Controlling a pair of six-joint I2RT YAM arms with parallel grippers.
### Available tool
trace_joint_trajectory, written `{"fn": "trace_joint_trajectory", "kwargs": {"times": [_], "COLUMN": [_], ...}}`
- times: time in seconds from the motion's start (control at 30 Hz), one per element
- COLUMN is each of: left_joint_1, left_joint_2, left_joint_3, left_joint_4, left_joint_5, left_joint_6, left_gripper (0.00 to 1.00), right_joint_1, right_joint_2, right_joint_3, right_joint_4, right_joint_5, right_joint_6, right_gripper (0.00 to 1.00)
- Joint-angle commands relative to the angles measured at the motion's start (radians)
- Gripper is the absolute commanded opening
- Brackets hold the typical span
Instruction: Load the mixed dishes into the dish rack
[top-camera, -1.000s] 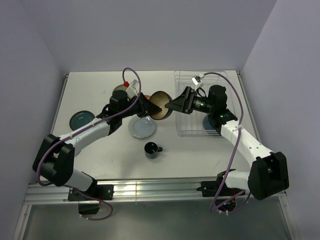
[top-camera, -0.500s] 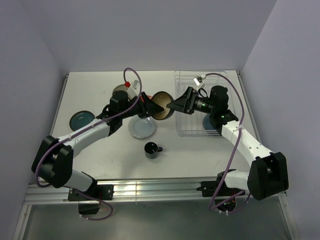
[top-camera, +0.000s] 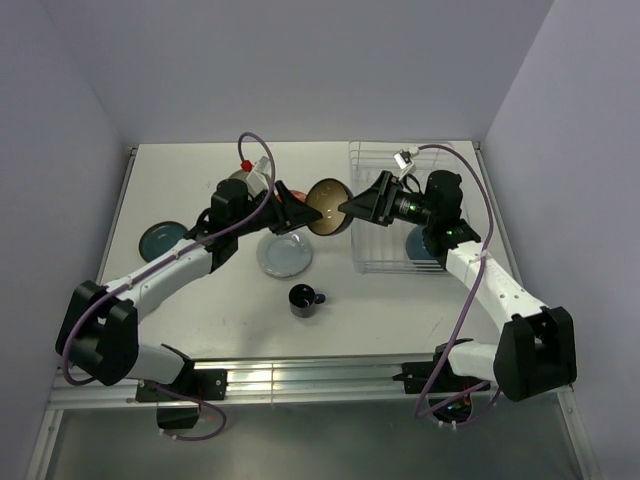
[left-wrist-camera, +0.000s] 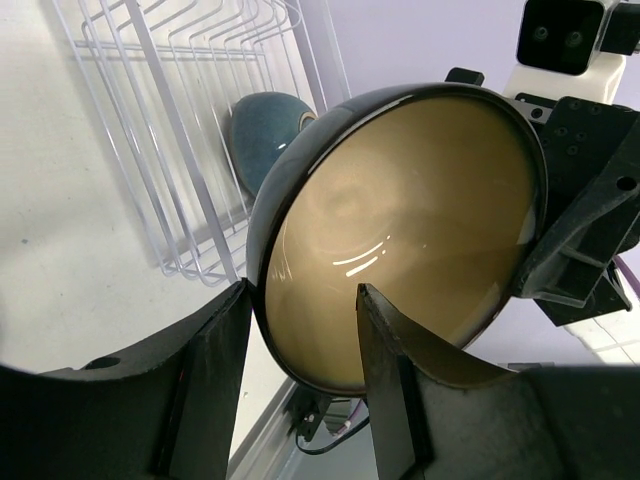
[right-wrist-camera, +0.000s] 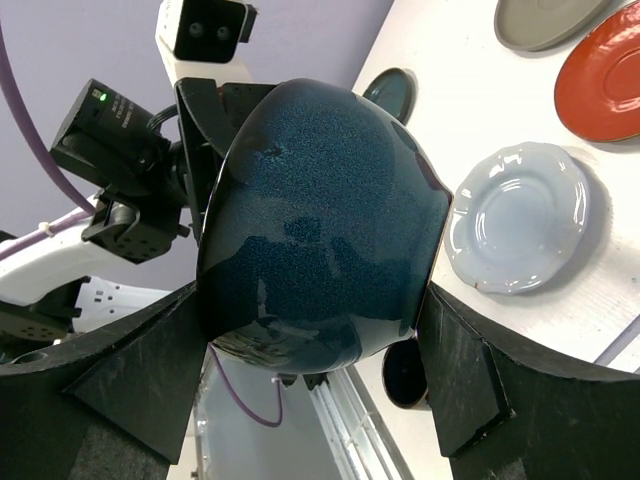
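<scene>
White arms (top-camera: 180, 265), black joints (top-camera: 535, 350), purple cables (top-camera: 262, 150)

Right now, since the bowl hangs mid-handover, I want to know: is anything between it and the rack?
Nothing visible: the bowl, in the right gripper, hangs just left of the rack. Open fingers of the left gripper straddle its rim on the left side.

A robot lab cell: plain lilac walls (top-camera: 300, 70) box in a white table (top-camera: 380, 300); two cabled arms (top-camera: 170, 270) bolt to an aluminium rail (top-camera: 300, 385) at 6 o'clock.
</scene>
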Motion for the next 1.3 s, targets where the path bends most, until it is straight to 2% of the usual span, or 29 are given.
{"fn": "trace_joint_trajectory", "kwargs": {"times": [0.0, 0.17, 0.67, 0.97, 1.13, 1.27], "left_joint_1": [0.009, 0.017, 0.055, 0.100, 0.106, 0.106], "left_joint_2": [-0.055, -0.061, -0.133, -0.181, -0.244, -0.325], "left_joint_3": [0.047, 0.067, 0.104, 0.067, 0.042, -0.033], "left_joint_4": [0.008, -0.018, -0.099, -0.133, -0.243, -0.325], "left_joint_5": [-0.012, -0.018, -0.044, -0.047, -0.108, -0.174], "left_joint_6": [0.042, 0.059, 0.110, 0.134, 0.220, 0.293], "left_gripper": [0.52, 0.52, 0.52, 0.53, 0.53, 0.53], "right_joint_1": [-0.015, -0.021, -0.055, -0.113, -0.187, -0.256], "right_joint_2": [-0.054, -0.057, -0.070, -0.077, -0.087, -0.097], "right_joint_3": [0.011, 0.014, 0.023, 0.032, 0.074, 0.152], "right_joint_4": [0.098, 0.097, 0.084, 0.071, -0.064, -0.359], "right_joint_5": [-0.006, -0.009, -0.025, -0.051, -0.084, -0.051], "right_joint_6": [-0.008, -0.008, -0.011, -0.020, -0.130, -0.352], "right_gripper": [0.11, 0.03, 0.01, 0.00, 0.00, 0.00]}}
